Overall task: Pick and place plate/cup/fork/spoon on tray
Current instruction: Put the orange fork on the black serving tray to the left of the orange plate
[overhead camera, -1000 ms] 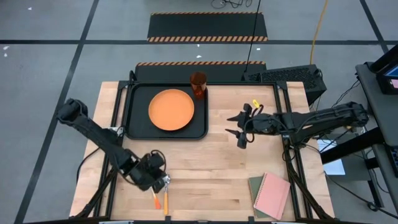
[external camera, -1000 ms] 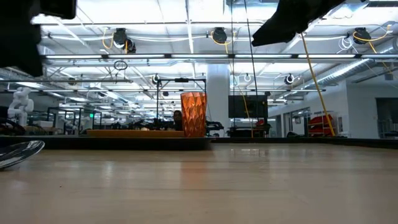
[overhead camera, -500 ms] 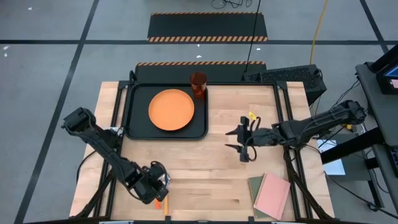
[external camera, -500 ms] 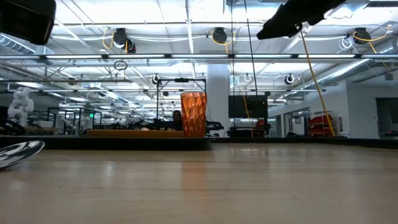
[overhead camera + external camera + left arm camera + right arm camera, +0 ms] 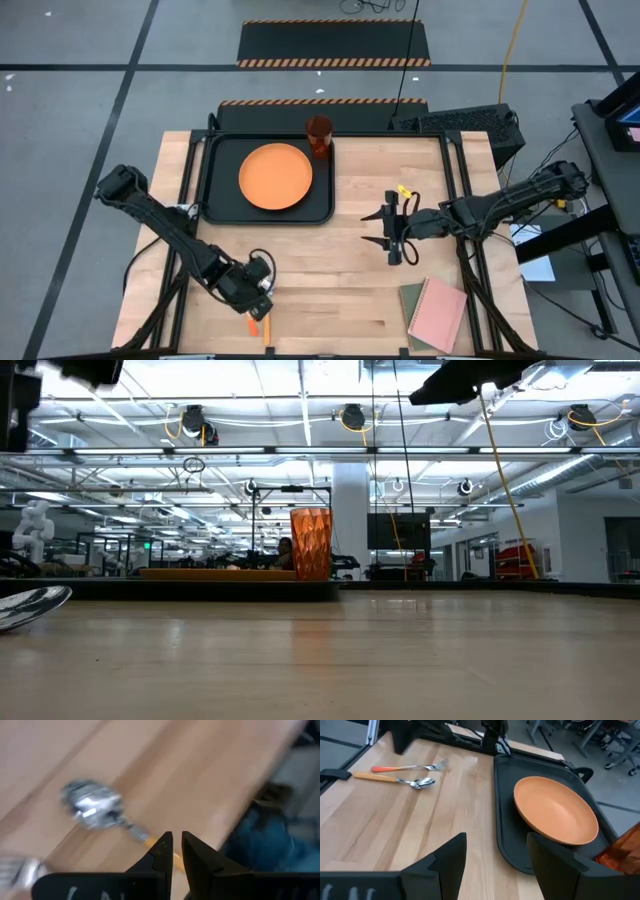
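Tableware, half placed: plate (image 5: pixel 275 176) and cup (image 5: pixel 319 134) on tray (image 5: pixel 222 212); spoon (image 5: pixel 95 810) and fork (image 5: pixel 406 768) on table. Left gripper (image 5: pixel 174 851) nearly closed at the spoon's handle, grip uncertain. Right gripper (image 5: pixel 390 229) spread, empty, mid-table.

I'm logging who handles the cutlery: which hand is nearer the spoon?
Left. The left hand is right over the spoon handle; the right hand hovers mid-table, well away.

Overhead, table-level, two wrist cameras

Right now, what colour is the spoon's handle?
Orange; the spoon shows it best in the right wrist view.
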You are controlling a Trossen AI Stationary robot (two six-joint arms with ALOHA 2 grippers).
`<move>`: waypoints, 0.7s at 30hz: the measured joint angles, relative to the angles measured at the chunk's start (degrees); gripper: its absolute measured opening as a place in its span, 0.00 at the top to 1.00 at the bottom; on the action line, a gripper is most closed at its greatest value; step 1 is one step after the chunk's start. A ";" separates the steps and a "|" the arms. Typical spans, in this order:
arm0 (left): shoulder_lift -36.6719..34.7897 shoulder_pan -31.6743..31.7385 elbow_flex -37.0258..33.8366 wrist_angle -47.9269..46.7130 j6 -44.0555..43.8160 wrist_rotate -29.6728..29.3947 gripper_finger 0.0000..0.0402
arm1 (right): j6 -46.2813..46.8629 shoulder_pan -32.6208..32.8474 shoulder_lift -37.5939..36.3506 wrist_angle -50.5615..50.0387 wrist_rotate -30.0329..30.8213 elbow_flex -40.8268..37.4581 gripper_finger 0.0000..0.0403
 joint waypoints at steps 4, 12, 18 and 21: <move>0.02 0.82 0.03 2.92 3.38 2.14 0.90 | -3.04 0.00 0.04 3.21 0.00 -2.72 0.50; 0.04 2.76 1.07 -0.04 -18.78 8.11 0.90 | -7.21 -0.02 0.00 12.28 -0.14 -8.13 0.50; 0.04 1.05 8.32 -10.54 -23.96 7.90 0.90 | -7.42 -0.02 0.00 11.85 -0.16 -10.46 0.50; 0.14 -0.25 11.21 -15.91 -28.92 5.36 0.90 | -7.47 -0.02 0.00 11.74 -0.18 -11.92 0.50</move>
